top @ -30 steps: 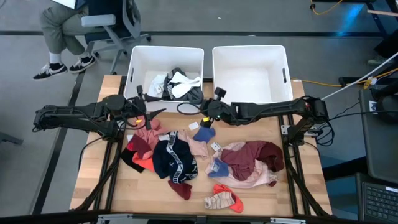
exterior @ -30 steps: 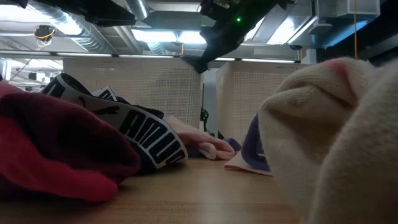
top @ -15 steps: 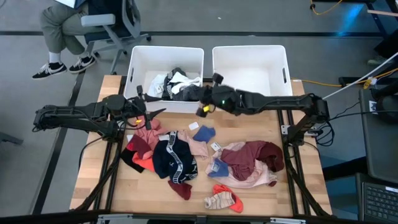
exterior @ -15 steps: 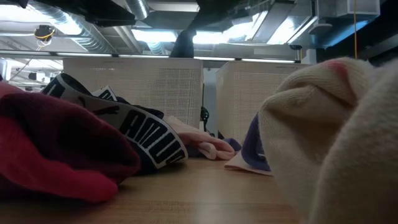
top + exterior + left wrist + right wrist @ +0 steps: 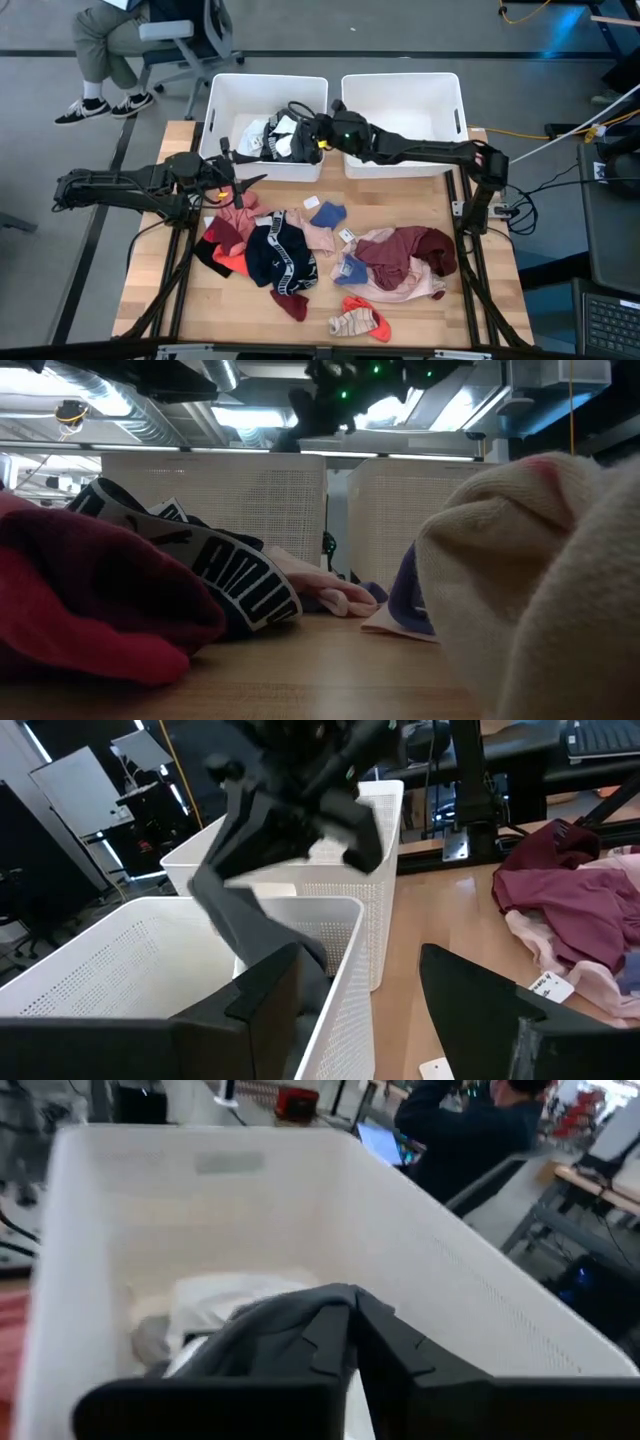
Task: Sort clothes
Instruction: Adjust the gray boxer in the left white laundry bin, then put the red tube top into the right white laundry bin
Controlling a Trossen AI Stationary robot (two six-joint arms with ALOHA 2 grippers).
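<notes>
The right gripper (image 5: 312,132) hung directly above the left white bin (image 5: 222,95), fingers clenched on a grey garment (image 5: 262,1330) that dangled straight down into it. The left gripper (image 5: 243,185) waited just beside that bin, fingers spread and empty.

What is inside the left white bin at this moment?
The left white bin holds white and grey clothes. The right pincer, shut on a dark grey garment, hangs over them. What lies underneath the heap is covered.
</notes>
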